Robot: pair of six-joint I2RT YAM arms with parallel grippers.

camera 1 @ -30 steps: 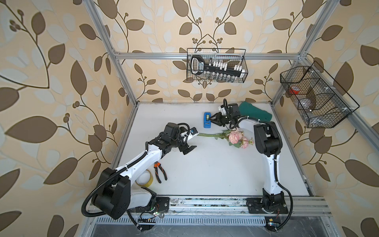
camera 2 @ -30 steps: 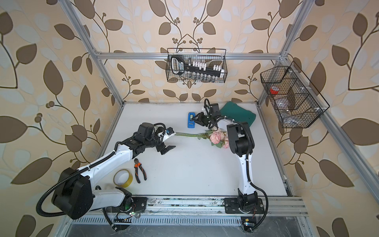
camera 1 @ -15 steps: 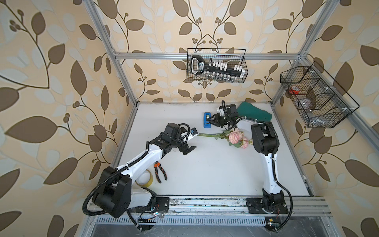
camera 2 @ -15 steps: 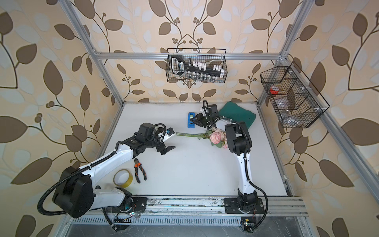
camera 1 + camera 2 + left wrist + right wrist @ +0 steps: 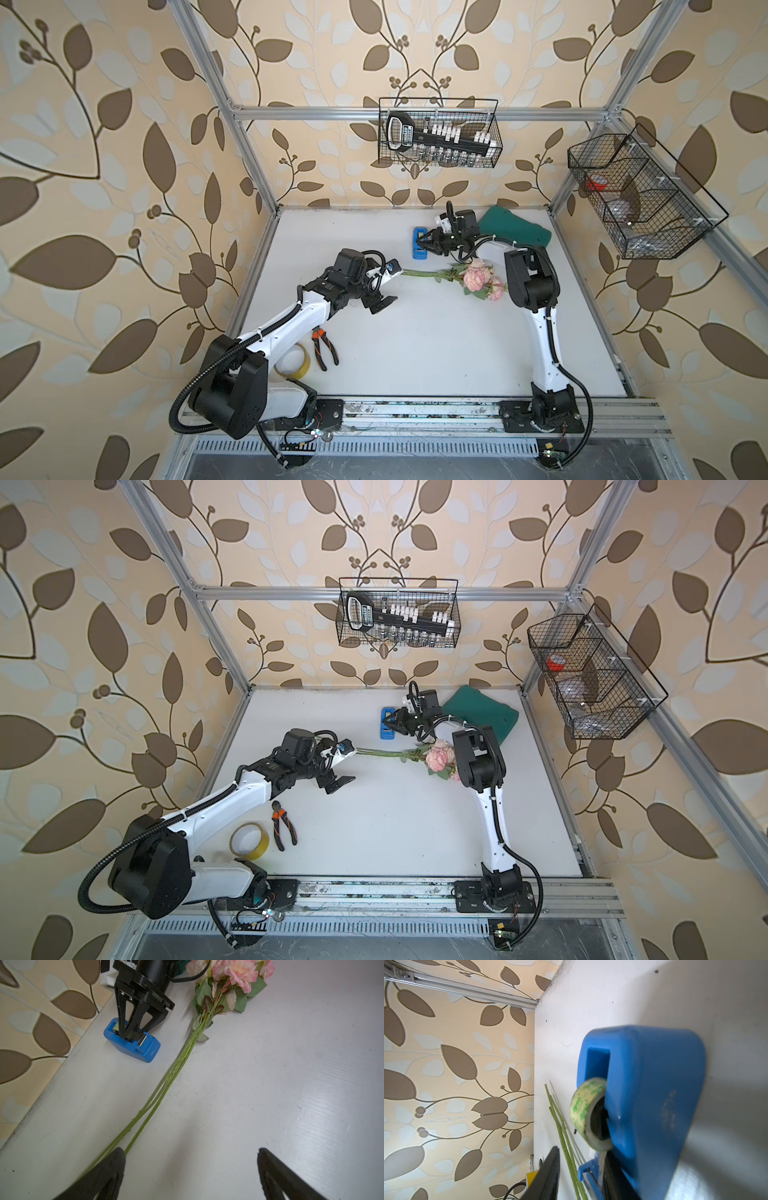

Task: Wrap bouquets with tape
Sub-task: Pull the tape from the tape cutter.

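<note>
The bouquets (image 5: pixel 478 276) (image 5: pixel 440 758) are one bunch of pink and cream roses lying flat on the white table, stems pointing left. My left gripper (image 5: pixel 388 286) (image 5: pixel 345 764) (image 5: pixel 190 1152) is wide open at the stem ends, one fingertip over the stems (image 5: pixel 158 1093) and nothing between the jaws. The tape is a blue dispenser (image 5: pixel 417 249) (image 5: pixel 386 731) (image 5: pixel 133 1047) (image 5: pixel 654 1095) with a pale greenish roll (image 5: pixel 583 1105), behind the stems. My right gripper (image 5: pixel 426 243) (image 5: pixel 390 725) (image 5: pixel 133 1032) (image 5: pixel 581 1152) reaches into it. Its jaws are narrow but apart, straddling the tape strip by the cutter.
A yellowish tape ring (image 5: pixel 293 365) (image 5: pixel 249 841) and orange-handled pliers (image 5: pixel 324 349) (image 5: pixel 284 827) lie front left by the left arm. A green cloth (image 5: pixel 515 228) (image 5: pixel 478 712) sits at the back right. Wire baskets hang on the back wall (image 5: pixel 438 137) and right frame (image 5: pixel 640 195).
My right gripper has crept left onto the dispenser and its jaws have narrowed a little. The left arm and the bouquet have not moved.
</note>
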